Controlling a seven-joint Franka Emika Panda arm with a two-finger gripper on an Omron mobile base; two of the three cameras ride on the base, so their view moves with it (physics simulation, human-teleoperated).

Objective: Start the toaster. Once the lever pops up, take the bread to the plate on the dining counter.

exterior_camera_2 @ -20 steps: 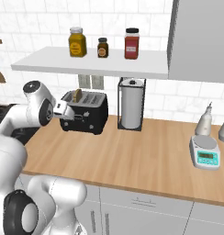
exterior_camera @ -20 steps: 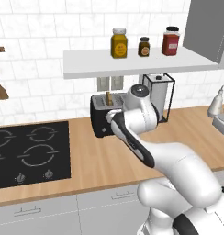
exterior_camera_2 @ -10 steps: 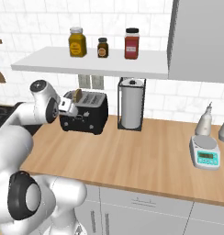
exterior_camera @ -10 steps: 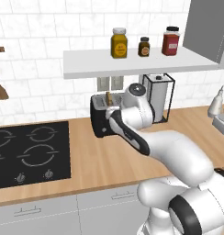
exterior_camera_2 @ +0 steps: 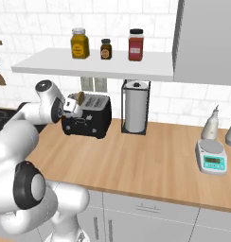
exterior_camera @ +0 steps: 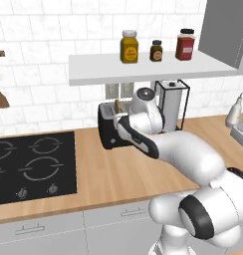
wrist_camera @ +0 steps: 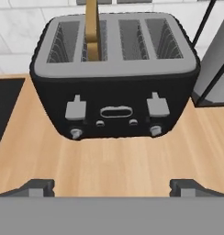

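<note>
Toaster (wrist_camera: 114, 73) sits upper centre, bread (wrist_camera: 92, 27) upright in its left slot, levers (wrist_camera: 75, 110) unpressed, gripper (wrist_camera: 112, 186) spread wide and empty just short of it, nothing started yet.

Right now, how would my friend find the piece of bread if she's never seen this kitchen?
Look under the long white wall shelf with three jars, where a boxy black toaster sits on the light wood worktop beside the paper towel roll in a black wire stand. The thin tan-brown bread slice stands upright in one slot, the only brown thing poking out.
</note>
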